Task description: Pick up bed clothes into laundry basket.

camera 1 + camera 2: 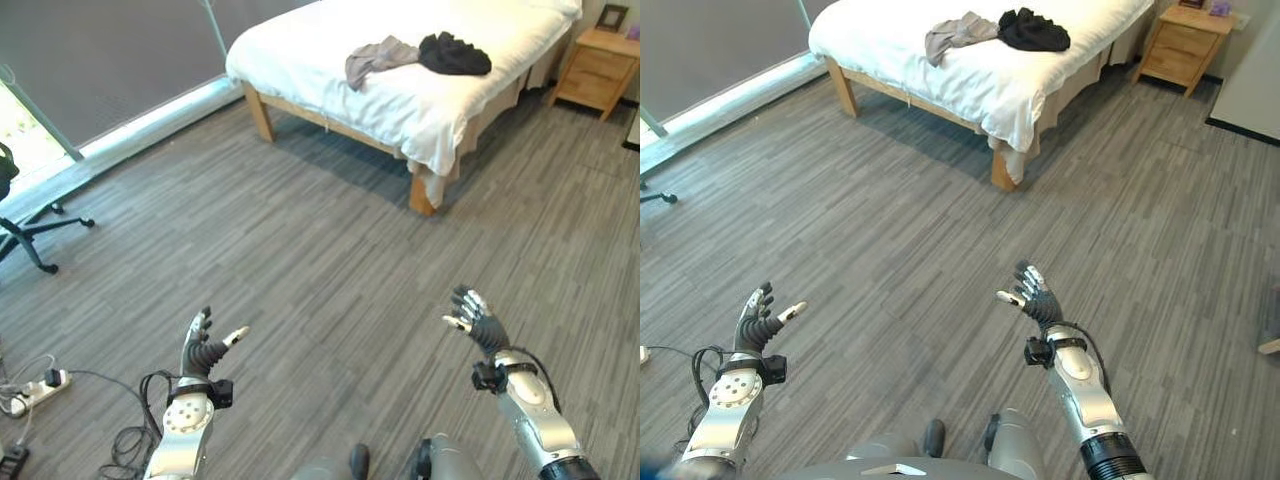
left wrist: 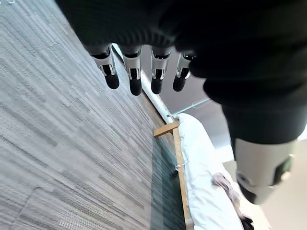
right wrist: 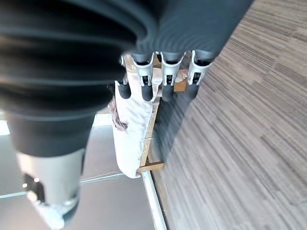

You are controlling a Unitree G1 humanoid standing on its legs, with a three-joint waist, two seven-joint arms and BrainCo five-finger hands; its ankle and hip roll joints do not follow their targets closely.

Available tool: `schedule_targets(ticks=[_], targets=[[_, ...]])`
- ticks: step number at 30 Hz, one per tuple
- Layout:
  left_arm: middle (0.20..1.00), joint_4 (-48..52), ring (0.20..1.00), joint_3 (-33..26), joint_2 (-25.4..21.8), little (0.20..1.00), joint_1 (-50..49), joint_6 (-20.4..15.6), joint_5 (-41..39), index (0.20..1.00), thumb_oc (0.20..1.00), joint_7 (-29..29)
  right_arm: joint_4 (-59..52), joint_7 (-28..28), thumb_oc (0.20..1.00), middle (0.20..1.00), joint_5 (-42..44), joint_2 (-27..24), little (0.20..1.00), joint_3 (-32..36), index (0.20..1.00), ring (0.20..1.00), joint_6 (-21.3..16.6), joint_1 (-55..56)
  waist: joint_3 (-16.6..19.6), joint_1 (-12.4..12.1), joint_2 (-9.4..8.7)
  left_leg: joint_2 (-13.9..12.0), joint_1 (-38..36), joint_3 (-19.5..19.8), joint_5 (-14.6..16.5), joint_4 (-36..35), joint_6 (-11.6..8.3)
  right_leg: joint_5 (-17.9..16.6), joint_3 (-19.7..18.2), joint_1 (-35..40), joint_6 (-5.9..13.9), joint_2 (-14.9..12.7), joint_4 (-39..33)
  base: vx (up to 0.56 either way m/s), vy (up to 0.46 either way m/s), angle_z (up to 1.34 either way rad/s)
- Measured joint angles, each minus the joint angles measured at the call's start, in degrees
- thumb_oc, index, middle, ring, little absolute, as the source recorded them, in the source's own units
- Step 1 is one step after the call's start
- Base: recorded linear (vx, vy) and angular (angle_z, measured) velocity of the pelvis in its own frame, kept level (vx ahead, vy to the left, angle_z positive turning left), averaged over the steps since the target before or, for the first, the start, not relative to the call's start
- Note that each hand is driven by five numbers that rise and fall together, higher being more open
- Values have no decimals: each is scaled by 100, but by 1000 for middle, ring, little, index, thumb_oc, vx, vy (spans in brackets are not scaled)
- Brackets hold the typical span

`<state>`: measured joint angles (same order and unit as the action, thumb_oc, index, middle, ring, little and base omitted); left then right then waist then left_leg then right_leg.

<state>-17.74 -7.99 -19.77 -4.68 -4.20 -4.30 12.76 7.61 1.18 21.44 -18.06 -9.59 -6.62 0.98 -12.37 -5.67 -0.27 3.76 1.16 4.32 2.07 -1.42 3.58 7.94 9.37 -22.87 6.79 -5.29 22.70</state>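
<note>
While on the bed (image 1: 300, 50), clothes (image 1: 420, 55) well apart from open fingers (image 1: 200, 335).

Right hand (image 3: 158, 76): fingers straight, slightly spread, holding nothing, held above the floor.
Thumb (image 3: 50, 191): straight, set apart from the fingers.
Floor (image 3: 240, 143): grey wood-look planks.
Bed (image 3: 132, 139): past the fingertips, white sheet over a wooden frame.
Clothes (image 3: 115, 112): a bundle on the bed's sheet, near its edge.
</note>
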Motion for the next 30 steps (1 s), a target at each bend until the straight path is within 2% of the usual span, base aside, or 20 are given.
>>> schedule_targets(ticks=[2, 4, 6, 8, 9, 10, 11, 12, 13, 17, 18, 19, 21, 22, 25, 26, 27, 28, 29, 30], targets=[[1000, -289, 1000, 134, -53, 1000, 435, 63, 8, 1000, 1000, 26, 82, 31, 1000, 1000, 126, 138, 1000, -4, 1000, 1000, 37, 67, -73, 321, -66, -116, 47, 217, 5, 19, -23, -439, -23, 131, 215, 259, -1387, 500, -13, 41], [1000, -76, 1000, 490, -40, 1000, 444, 53, 21, 1000, 1000, 24, 218, 38, 1000, 1000, 533, 360, 1000, 45, 1000, 1000, 57, 212, -58, 457, -317, -7, -230, 248, 101, 111, -43, -670, 48, 418, 160, 148, -1586, 583, 19, 24], [1000, 126, 1000, 669, 28, 1000, 282, 46, 38, 1000, 1000, -11, 229, 99, 1000, 1000, 776, 353, 1000, 17, 1000, 1000, 80, 280, 23, 566, -325, -77, -449, 377, 339, 157, -43, -967, 131, 542, -127, 149, -1343, 609, 20, 27], [1000, 193, 1000, 780, -5, 1000, 116, 50, 29, 1000, 1000, -35, 271, 104, 1000, 1000, 895, 334, 1000, 20, 1000, 1000, 85, 320, 169, 616, -262, -242, -452, 413, 584, 431, -267, -974, 248, 683, -351, 312, -1299, 583, -41, 42], [1000, 144, 1000, 817, -13, 1000, 186, 65, 3, 1000, 1000, -78, 353, 86, 1000, 1000, 1077, 353, 1000, 122, 1000, 1000, 107, 297, 114, 634, -309, -168, 192, 308, 892, 2008, -804, -1001, 307, 814, -620, 288, -1315, 382, -126, 27], [1000, 136, 1000, 838, 25, 1000, 160, 67, -54, 1000, 1000, -87, 321, 82, 1000, 1000, 1311, 319, 1000, 192, 1000, 1000, 121, 401, 121, 481, -304, -124, 770, 187, 715, 3435, -1011, -924, 322, 1045, -928, 338, -1413, 569, -181, 15], [1000, 171, 1000, 873, 25, 1000, 107, 66, -157, 1000, 1000, -126, 279, 88, 1000, 1000, 1392, 282, 1000, 219, 1000, 1000, 111, 439, 119, 359, -247, -104, 968, 207, 486, 4047, -1104, -814, 293, 1232, -1071, 421, -1465, 568, -148, -12], [1000, 187, 1000, 916, 23, 1000, 56, 62, -206, 1000, 1000, -191, 213, 98, 1000, 1000, 1460, 205, 1000, 236, 1000, 1000, 106, 539, 115, 202, -246, -59, 1347, 308, 271, 4859, -1048, -681, 255, 1451, -1260, 499, -1500, 540, -98, -15], [1000, 216, 1000, 1000, 17, 1000, 144, 65, -203, 1000, 1000, -213, 232, 74, 1000, 1000, 1460, 137, 1000, 266, 1000, 1000, 108, 527, 109, 105, -204, 16, 1699, 291, 262, 5351, -970, -551, 233, 1680, -1271, 519, -1576, 578, -14, -7], [1000, 455, 1000, 1051, 46, 1000, 262, 61, -219, 1000, 1000, -306, 233, 24, 1000, 1000, 1506, 155, 1000, 343, 1000, 1000, 104, 413, 20, -187, -415, 116, 2062, -63, 90, 3945, -722, -507, 104, 2262, -1082, 520, -2030, 593, 117, -19], [1000, 492, 1000, 1054, 32, 1000, 263, 58, -214, 1000, 1000, -386, 227, 7, 1000, 1000, 1506, 174, 1000, 342, 1000, 1000, 86, 332, 63, -281, -413, -26, 1894, -132, -70, 2333, -539, -422, 75, 2578, -1054, 610, -2285, 743, 245, -12], [1000, 498, 1000, 1097, 10, 1000, 263, 61, -202, 1000, 1000, -448, 202, 8, 1000, 1000, 1503, 144, 1000, 343, 1000, 1000, 69, 331, 60, -283, -273, -204, 1818, -82, -141, 1543, -522, -274, 9, 2920, -797, 767, -2528, 962, 306, -31], [1000, 389, 1000, 1049, -29, 1000, 224, 81, -176, 1000, 1000, -468, 427, 2, 1000, 1000, 1499, 180, 1000, 267, 1000, 1000, 62, 165, 88, -410, -213, -373, 1471, 172, -303, 3, -508, -144, -77, 3207, -914, 834, -2511, 677, 252, -30], [1000, 390, 1000, 947, -1, 1000, 179, 113, -148, 1000, 1000, -520, 453, 34, 1000, 1000, 1440, 119, 1000, 216, 1000, 1000, 101, 115, 173, -468, -162, -449, 1485, 423, -342, -356, -530, 91, -200, 3351, -811, 889, -2455, 788, 399, -49], [1000, 416, 1000, 785, -17, 1000, 45, 174, -106, 1000, 1000, -548, 388, 66, 1000, 1000, 1351, 118, 1000, 193, 1000, 1000, 120, 54, 353, -631, -236, -350, 1540, 49, -467, 248, -345, 393, -347, 3755, -735, 684, -2384, 514, 333, -47], [1000, 414, 1000, 817, 63, 1000, -131, 184, -67, 1000, 1000, -593, 305, 68, 1000, 1000, 1207, 57, 1000, 77, 1000, 1000, 121, 139, 580, -683, -84, -268, 1139, -58, -561, 168, -102, 632, -444, 3790, -597, 606, -1804, 576, 579, -63], [1000, 353, 1000, 831, 140, 1000, -147, 192, 78, 1000, 1000, -621, 288, 54, 1000, 1000, 1044, 2, 1000, 24, 1000, 1000, 123, 147, 592, -770, 49, -326, 888, 37, -949, 129, 50, 959, -483, 3450, -566, 537, -578, 492, 628, -71], [1000, 349, 1000, 842, 71, 1000, -224, 189, 113, 1000, 1000, -644, 281, 34, 1000, 1000, 926, 261, 1000, -137, 1000, 1000, 147, 204, 692, -799, -105, -65, 589, -209, -957, 226, 68, 941, -249, 2911, -503, 76, 1036, 473, 619, -49], [1000, 343, 1000, 820, 58, 1000, -223, 188, 113, 1000, 1000, -636, 132, -29, 1000, 1000, 921, 383, 1000, -195, 1000, 1000, 154, 233, 734, -767, -297, 237, 496, -247, -698, 356, 455, 621, -272, 2488, -560, -252, 2073, 449, 504, -13], [1000, 289, 1000, 908, 57, 1000, -177, 210, 110, 1000, 1000, -635, 89, -42, 1000, 1000, 962, 529, 1000, -251, 1000, 1000, 98, 124, 716, -629, -295, 382, 210, -37, -559, 341, 329, 504, -115, 1950, -630, -716, 3168, 658, 390, 17]])
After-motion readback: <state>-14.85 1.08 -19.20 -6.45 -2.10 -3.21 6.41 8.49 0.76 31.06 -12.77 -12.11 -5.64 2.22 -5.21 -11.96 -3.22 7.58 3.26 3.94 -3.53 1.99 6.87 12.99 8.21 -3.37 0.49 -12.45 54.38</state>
